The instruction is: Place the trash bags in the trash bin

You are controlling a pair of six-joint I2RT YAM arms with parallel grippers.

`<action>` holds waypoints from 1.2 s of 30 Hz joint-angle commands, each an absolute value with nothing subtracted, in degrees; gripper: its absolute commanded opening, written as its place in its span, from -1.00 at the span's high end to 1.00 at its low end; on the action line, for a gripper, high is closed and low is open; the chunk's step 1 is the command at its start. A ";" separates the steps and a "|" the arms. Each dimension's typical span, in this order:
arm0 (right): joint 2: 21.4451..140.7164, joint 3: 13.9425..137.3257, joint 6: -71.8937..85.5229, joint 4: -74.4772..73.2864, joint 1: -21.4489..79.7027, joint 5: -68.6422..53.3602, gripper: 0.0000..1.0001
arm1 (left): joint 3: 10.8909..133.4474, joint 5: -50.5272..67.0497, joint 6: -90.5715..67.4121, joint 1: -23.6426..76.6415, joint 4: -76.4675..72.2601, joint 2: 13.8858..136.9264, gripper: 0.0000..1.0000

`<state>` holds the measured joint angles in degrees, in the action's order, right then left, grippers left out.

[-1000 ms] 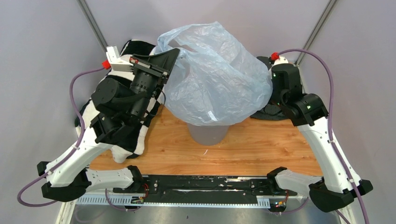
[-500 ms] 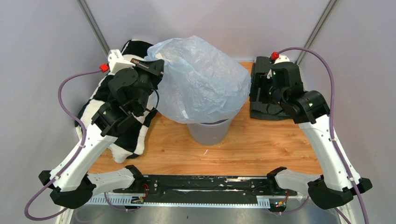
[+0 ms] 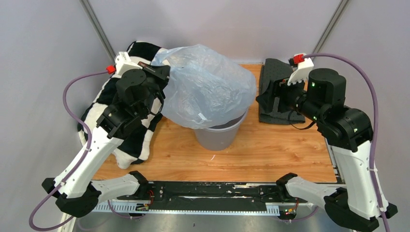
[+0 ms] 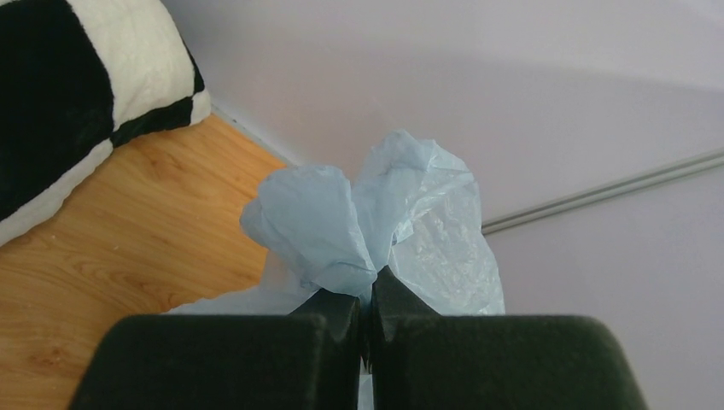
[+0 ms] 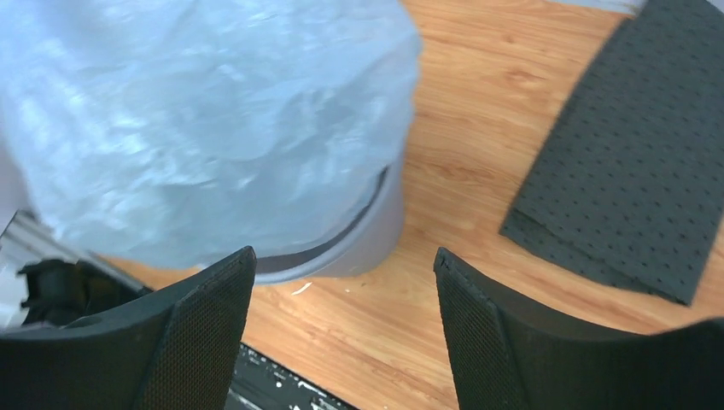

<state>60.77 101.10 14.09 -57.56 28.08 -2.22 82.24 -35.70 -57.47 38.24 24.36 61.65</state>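
Left hand [image 4: 365, 296] tight on trash bag [image 3: 208, 89] over trash bin [image 3: 220, 138]

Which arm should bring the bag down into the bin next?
Probably left: the left gripper is shut on the trash bag, which drapes over the trash bin. The right gripper is open and empty, off to the bin's side.

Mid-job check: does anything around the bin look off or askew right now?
The trash bag is puffed up over the trash bin, slumped toward the left and hiding most of the rim instead of sitting inside. The left gripper pinches one bunched edge; the right gripper is open, clear of it. No tear or spill shows.
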 commanded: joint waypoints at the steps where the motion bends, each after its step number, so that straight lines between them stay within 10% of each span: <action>1: 61.42 100.60 10.15 -56.86 33.46 -6.56 -0.57 | 82.43 -34.53 -57.14 37.54 24.85 62.39 1.00; 16: 74.60 87.02 16.36 -39.35 43.50 1.80 -0.22 | 86.12 -26.22 -49.77 37.44 21.21 64.64 1.00; 36: 67.15 88.79 16.42 -45.00 45.35 5.58 -0.40 | 91.28 -16.26 -44.63 37.45 17.88 71.95 1.00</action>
<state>70.08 87.55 17.10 -40.42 44.66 2.28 89.17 -19.00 -46.92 37.93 19.79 71.20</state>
